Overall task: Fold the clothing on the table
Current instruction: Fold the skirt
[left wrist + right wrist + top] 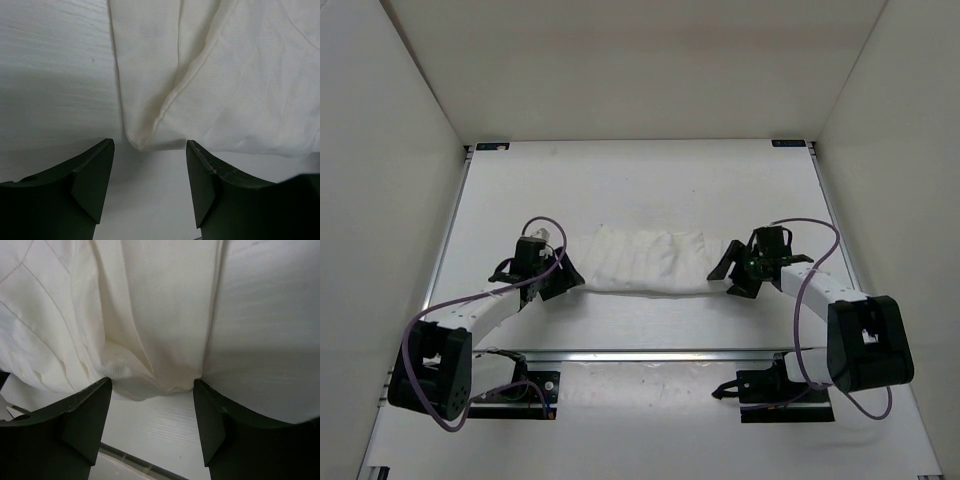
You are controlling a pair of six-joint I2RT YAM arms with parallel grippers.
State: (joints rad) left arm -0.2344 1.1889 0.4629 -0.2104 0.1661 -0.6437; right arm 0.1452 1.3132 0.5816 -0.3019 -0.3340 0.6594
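Your left fingers stand spread apart and grip nothing. In the left wrist view a corner of the clothing lies on the bench in the gap just ahead of the tips, not pinched. Your right fingers are spread too, with nothing clamped. A bunched, folded edge of the cloth sits between those tips, and you cannot tell whether it touches the finger on the right of that view.

From the top camera both ends of the garment are hidden behind the wrists. White cloth on the white bench makes its far edge hard to trace. It lies as a wide, creased band across the middle of the bench, between the two arms. Two small blue labels at the far corners are too small to read.
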